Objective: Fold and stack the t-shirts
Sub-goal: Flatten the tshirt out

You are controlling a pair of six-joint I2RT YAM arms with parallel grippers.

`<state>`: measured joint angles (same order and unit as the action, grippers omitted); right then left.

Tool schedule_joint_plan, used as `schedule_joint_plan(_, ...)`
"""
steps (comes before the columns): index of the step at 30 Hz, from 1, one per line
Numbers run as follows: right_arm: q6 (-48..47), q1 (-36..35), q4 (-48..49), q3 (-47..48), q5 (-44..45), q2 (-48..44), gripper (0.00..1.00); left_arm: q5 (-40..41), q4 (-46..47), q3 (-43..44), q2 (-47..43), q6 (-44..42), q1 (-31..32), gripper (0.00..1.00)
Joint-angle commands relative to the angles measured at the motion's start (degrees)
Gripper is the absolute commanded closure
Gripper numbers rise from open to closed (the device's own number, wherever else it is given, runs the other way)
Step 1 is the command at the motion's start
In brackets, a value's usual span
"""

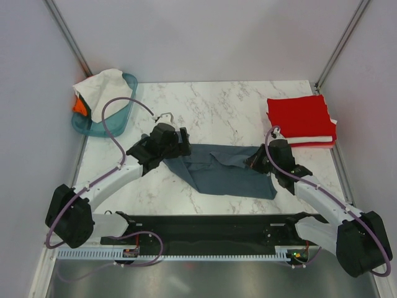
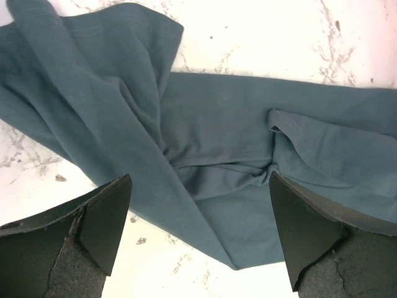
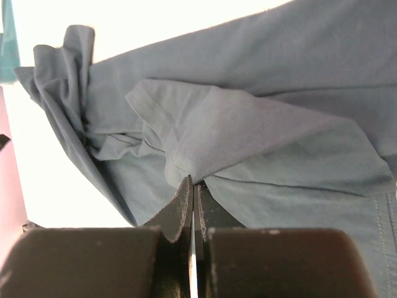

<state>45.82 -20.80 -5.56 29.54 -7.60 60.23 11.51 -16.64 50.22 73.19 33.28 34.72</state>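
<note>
One slate blue-grey t-shirt (image 1: 228, 174) lies crumpled and creased.

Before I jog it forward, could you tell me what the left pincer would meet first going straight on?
Probably the grey shirt, lying straight ahead of the open left pincer; depth is unclear.

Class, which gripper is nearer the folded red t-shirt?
Right. The right gripper, pinching the blue-grey t-shirt, sits close to the red t-shirt; the left gripper is open over the blue-grey shirt's far end.

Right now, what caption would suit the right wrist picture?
Right hand pinched shut on a fold of the blue-grey t-shirt.
</note>
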Motion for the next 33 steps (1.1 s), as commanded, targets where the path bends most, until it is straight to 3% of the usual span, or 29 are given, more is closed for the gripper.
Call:
schedule_joint_plan(1,0.0,-0.1,-1.0,-0.4,0.1,-0.2,1.0,4.7,0.6,0.4,0.9,-2.6,-1.1,0.01)
schedule_joint_plan(7,-1.9,0.6,-3.9,3.7,0.5,-1.7,1.0,14.9,-5.7,9.3,8.1,-4.4,-1.6,0.0)
schedule_joint_plan(14,-2.0,1.2,-6.8,3.9,3.4,-6.9,1.0,27.7,-15.2,19.3,23.8,-2.8,-2.2,0.0)
schedule_joint_plan(19,-1.1,1.2,-6.8,2.5,3.1,-7.1,1.0,23.9,-16.2,23.3,32.3,-2.2,-5.6,0.08)
schedule_joint_plan(20,-1.0,1.2,-6.9,2.2,3.4,-7.1,1.0,23.1,-16.1,23.6,33.0,-2.2,-6.1,0.12)
schedule_joint_plan(23,-1.4,1.3,-7.4,2.5,4.5,-7.7,1.0,23.1,-16.0,22.8,33.3,-0.7,-7.0,0.4)
schedule_joint_plan(25,-1.0,1.4,-7.7,2.9,6.2,-8.6,1.0,23.6,-15.8,21.6,32.3,0.4,-7.6,0.5)
schedule_joint_plan(26,-0.5,1.8,-7.4,3.0,6.8,-8.7,1.0,23.9,-15.4,21.2,30.5,0.6,-7.8,0.61)
schedule_joint_plan(29,0.1,3.0,-5.8,5.1,7.0,-7.0,1.0,24.0,-14.6,20.8,26.7,0.6,-8.4,0.79)
schedule_joint_plan(30,-0.1,3.3,-5.6,6.0,7.1,-4.9,1.0,24.0,-14.5,21.0,26.0,0.6,-8.5,0.9)
schedule_joint_plan(31,-0.1,3.7,-5.5,7.3,7.2,-3.6,1.0,23.9,-14.5,22.0,25.1,0.5,-9.0,0.95)
schedule_joint_plan(33,0.3,4.8,-5.5,11.8,7.2,0.8,1.0,23.0,-14.5,23.6,23.9,-0.1,-9.6,0.98)
